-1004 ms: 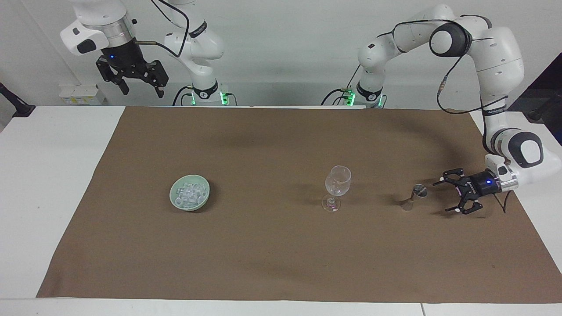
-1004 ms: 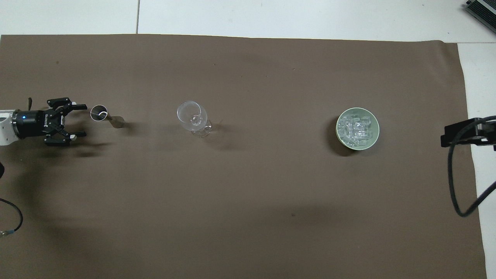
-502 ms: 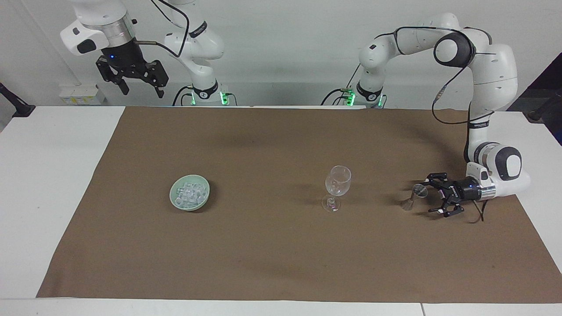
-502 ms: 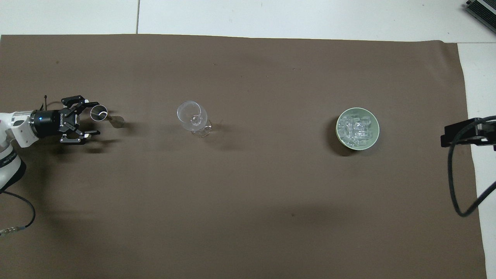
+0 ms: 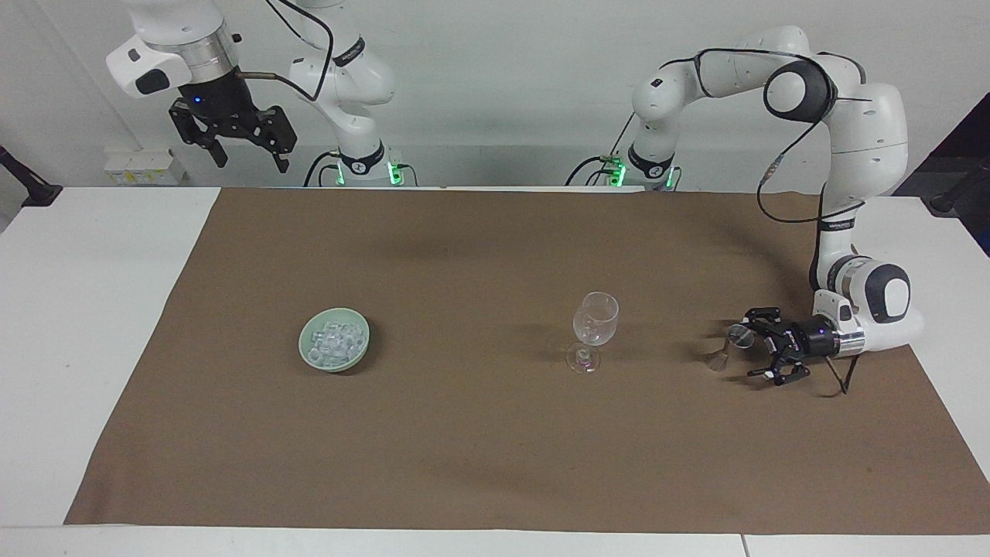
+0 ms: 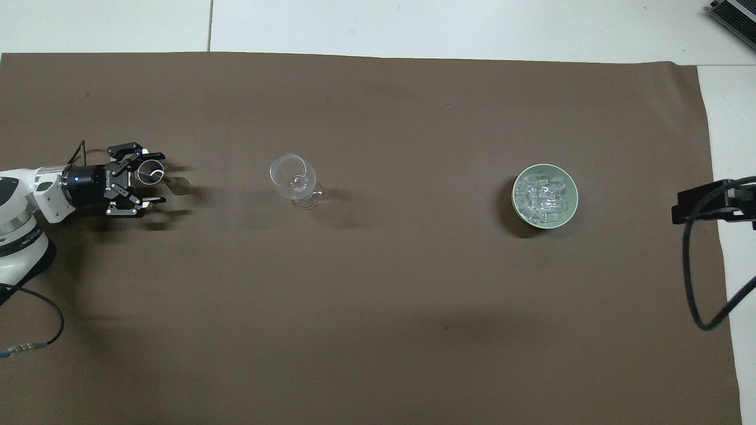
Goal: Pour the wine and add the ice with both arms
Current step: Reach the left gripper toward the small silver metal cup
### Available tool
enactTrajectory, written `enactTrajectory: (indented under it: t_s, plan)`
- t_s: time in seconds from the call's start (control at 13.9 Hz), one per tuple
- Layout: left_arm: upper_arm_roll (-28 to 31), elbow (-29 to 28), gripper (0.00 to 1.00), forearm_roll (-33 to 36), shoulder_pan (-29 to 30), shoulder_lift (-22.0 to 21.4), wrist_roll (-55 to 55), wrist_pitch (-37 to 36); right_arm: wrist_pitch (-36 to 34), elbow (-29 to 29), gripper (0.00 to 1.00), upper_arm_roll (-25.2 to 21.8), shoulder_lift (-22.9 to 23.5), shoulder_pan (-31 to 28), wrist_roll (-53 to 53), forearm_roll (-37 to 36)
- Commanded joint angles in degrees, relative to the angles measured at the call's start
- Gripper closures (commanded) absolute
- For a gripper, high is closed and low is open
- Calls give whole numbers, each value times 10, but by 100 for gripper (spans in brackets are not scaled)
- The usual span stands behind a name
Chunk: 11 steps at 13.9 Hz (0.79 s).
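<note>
Facing view: high, across the table from the robots, looking back and down at both arm bases and the wall; takes in the whole brown mat (image 5: 495, 433) from a distance
Overhead view: high above the robots' end, looking forward and steeply down; closer, mat (image 6: 378, 330) edge to edge
Shared: mat, stemmed glass (image 5: 595, 318) (image 6: 293, 175), pale green bowl (image 5: 334, 340) (image 6: 544, 195), seen half a turn apart
</note>
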Motion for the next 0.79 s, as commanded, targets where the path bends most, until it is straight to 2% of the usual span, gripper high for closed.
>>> enactTrajectory:
  t_s: [0.0, 0.07, 0.14, 0.72]
  plan:
    - [-1, 9, 17, -11, -2, 12, 13, -10, -3, -3, 0, 2, -7, -11, -16, 14]
    - [-1, 9, 27, -11, -2, 12, 12, -10, -2, -3, 0, 2, -7, -12, -16, 13]
    - [-1, 9, 30, -11, -2, 12, 12, -11, -2, -3, 0, 2, -7, -11, -16, 14]
    - [-1, 7, 43, -14, -1, 16, 13, -14, -3, -3, 0, 2, -7, -12, -16, 14]
